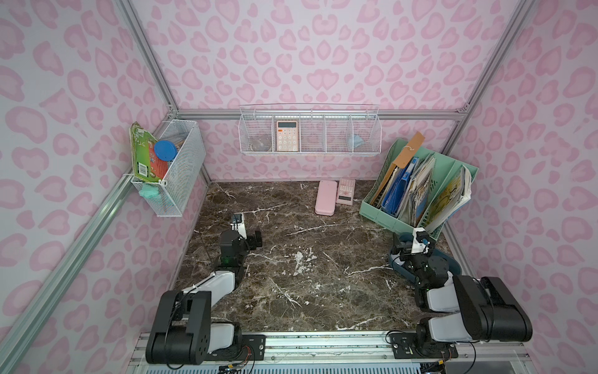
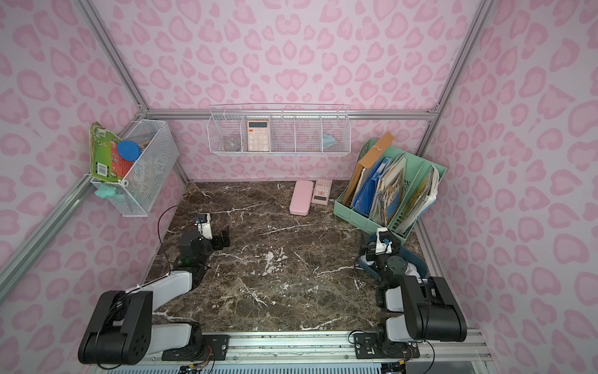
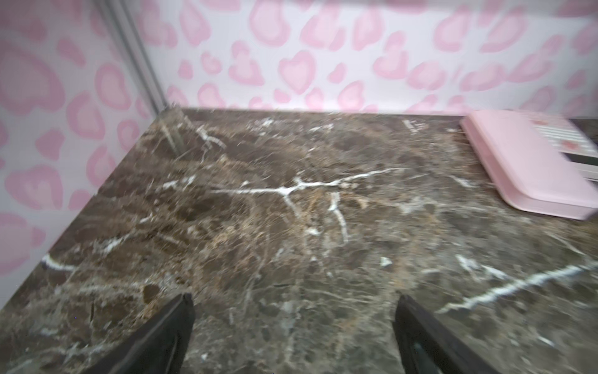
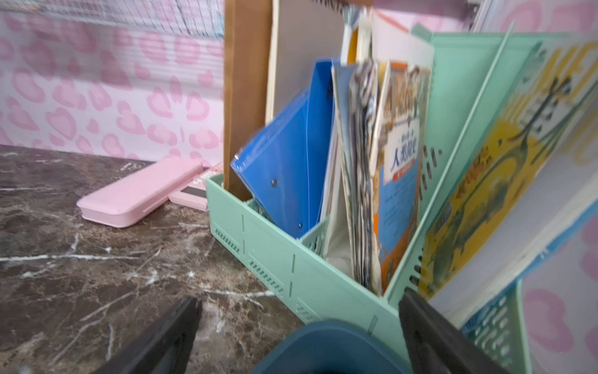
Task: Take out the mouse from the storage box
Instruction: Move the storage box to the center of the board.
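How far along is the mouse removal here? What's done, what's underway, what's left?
Nothing looks done: no mouse lies on the marble table. In hand: the right gripper, open and empty, hangs over the storage box. The left gripper is open above bare marble. Left: grasp the mouse, presumably hidden under the right arm, and lift it out.

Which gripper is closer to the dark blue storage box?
Right. The right gripper hangs open over the storage box; the left gripper is far across the marble table.

Teal storage box (image 4: 323,343), perhaps holding pale mouse (image 2: 365,258).
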Controlling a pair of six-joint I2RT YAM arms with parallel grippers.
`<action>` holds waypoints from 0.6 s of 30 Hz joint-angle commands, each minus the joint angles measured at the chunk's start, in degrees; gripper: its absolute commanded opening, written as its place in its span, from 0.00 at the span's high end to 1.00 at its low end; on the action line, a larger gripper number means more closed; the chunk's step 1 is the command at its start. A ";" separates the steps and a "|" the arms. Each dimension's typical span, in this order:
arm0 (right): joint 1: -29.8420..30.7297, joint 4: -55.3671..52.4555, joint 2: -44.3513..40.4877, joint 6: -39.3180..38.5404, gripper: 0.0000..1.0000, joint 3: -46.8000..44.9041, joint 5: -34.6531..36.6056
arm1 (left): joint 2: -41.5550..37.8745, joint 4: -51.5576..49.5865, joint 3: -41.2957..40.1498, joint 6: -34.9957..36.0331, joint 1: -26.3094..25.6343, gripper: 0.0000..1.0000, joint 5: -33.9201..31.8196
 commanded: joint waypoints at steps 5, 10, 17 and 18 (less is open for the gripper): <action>8.63 -35.21 -20.83 2.94 0.01 12.11 8.50 | -19.65 -13.65 2.77 -1.57 -11.85 0.01 -6.29; 8.74 -53.23 -33.68 19.36 0.01 18.15 12.79 | -22.65 -39.00 15.28 -25.98 -11.85 0.00 -12.00; 3.22 -67.95 -51.09 29.25 0.01 15.04 15.10 | -19.03 -72.80 25.18 -50.43 -11.27 0.01 -22.35; 2.41 -72.05 -51.01 30.03 0.01 16.15 15.54 | -19.09 -74.34 25.24 -51.23 -11.15 0.01 -22.00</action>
